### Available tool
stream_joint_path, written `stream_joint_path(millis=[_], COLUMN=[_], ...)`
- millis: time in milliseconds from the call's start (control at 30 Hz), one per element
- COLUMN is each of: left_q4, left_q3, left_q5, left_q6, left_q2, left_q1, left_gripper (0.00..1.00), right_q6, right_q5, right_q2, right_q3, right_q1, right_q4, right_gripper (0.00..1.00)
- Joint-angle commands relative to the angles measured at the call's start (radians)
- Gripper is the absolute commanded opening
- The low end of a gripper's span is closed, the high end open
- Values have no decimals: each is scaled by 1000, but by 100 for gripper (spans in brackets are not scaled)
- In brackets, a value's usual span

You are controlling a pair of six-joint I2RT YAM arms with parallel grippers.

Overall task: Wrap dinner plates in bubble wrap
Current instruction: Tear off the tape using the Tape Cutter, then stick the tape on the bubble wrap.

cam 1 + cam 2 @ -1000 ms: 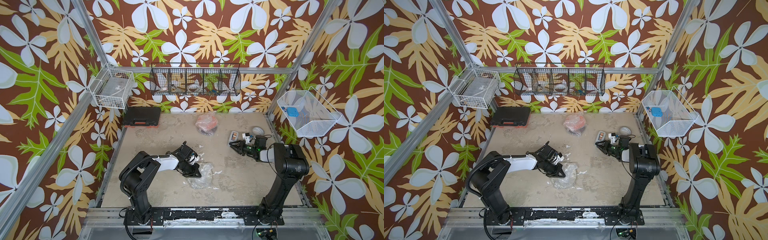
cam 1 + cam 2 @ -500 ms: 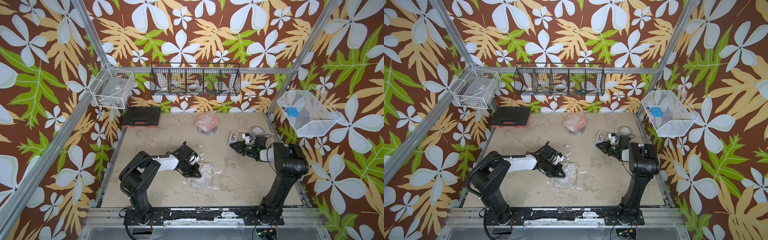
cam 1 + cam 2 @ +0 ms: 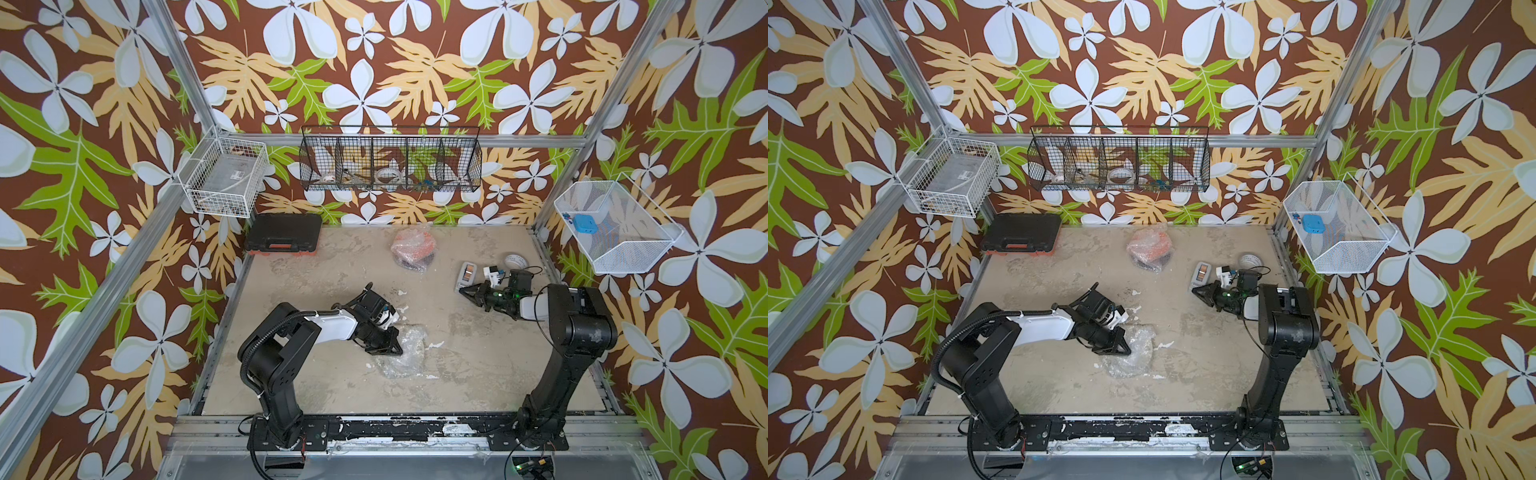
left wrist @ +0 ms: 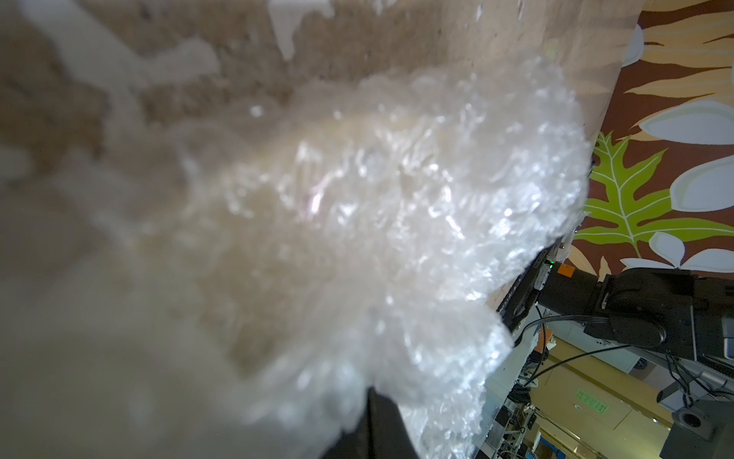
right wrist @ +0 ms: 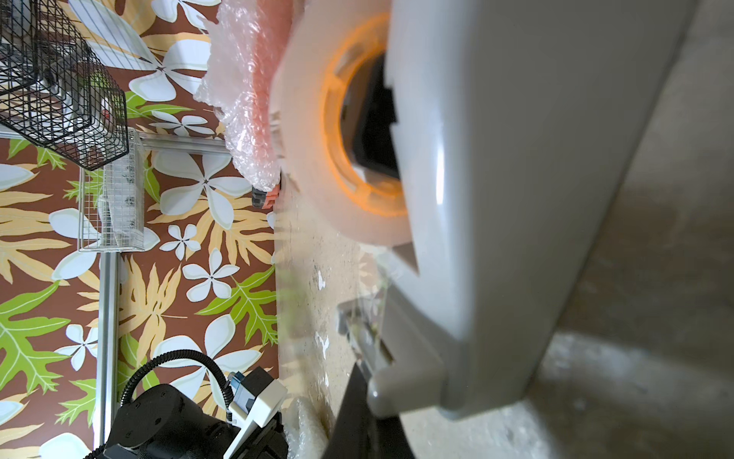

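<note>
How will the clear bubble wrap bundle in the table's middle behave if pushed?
The bubble wrap looks crumpled and loose, so it would probably flop and unfold. Only the beige table shows through it, so the bundle is probably light and empty.

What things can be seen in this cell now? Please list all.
table: one, beige, cell floor
wrapped orange plate: one, orange, back centre
bubble wrap bundle: one, clear, front centre
tape dispenser: one, grey-white, right side
tape roll: one, white, back right
tool case: one, black, back left
wire basket: one, white, left wall
wire rack: one, black, back wall
mesh basket: one, white, right wall
left gripper: one, black, shut, at the bundle's edge
right gripper: one, black, shut, beside the dispenser
</note>
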Motion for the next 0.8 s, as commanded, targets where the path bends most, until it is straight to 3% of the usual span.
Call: stream_joint_path(millis=[0, 133, 267, 500, 767], left_q4=[-130, -130, -108, -12, 49], left_q3=[-15, -17, -25, -67, -105], left_q5=[-110, -111, -106, -77, -50], left_q6=[7, 10, 10, 9, 36], left_q2=[16, 8, -3, -42, -75], left_q1=[-2, -2, -2, 1, 14], left_gripper=[6, 6, 6, 5, 2], right_q6=[-85, -128, -119, -152, -238], right_q5=[171, 235, 224, 183, 188], right_q2=[3, -4, -62, -265, -548], right_q3=[29, 76, 79, 31, -29], right_q1=[0, 0, 4, 54, 159], right_q4=[-234, -342, -324, -345, -492], right_gripper=[0, 0, 0, 0, 0])
